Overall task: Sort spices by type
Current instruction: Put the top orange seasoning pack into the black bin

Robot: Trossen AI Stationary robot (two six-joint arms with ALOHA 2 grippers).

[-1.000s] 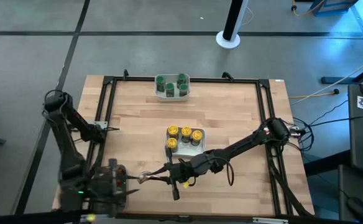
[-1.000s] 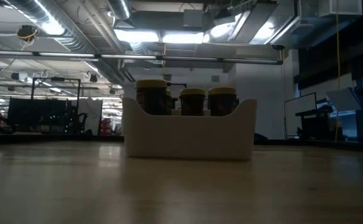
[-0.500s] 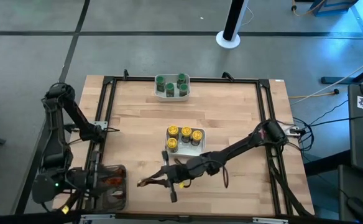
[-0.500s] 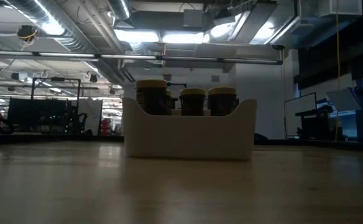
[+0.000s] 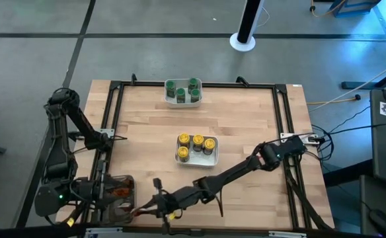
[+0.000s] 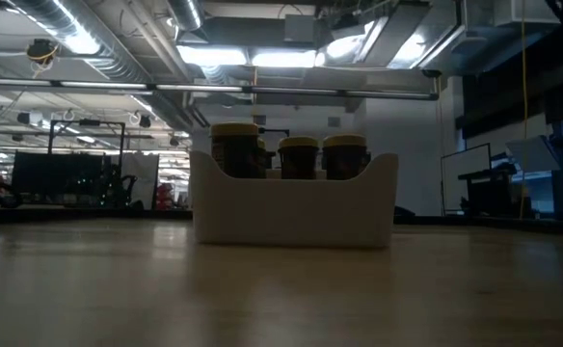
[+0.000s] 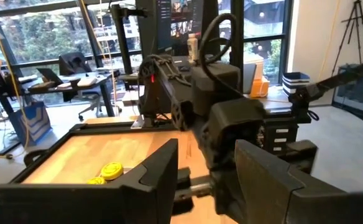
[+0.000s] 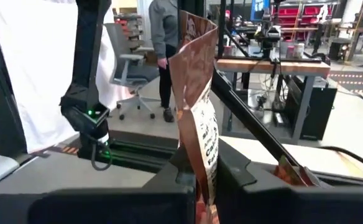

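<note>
Gripping a brown-orange packet (image 8: 197,124) upright in the right gripper's (image 5: 142,210) closed fingers, low at seven o'clock beside the grey tray (image 5: 117,198). Left gripper (image 7: 203,180) half parted, holding nothing.

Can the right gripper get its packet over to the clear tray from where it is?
Probably yes. The right gripper, shut on the packet, is stretched along the table's near edge, right beside the clear tray. The left gripper sits close by, which could crowd the drop.
</note>
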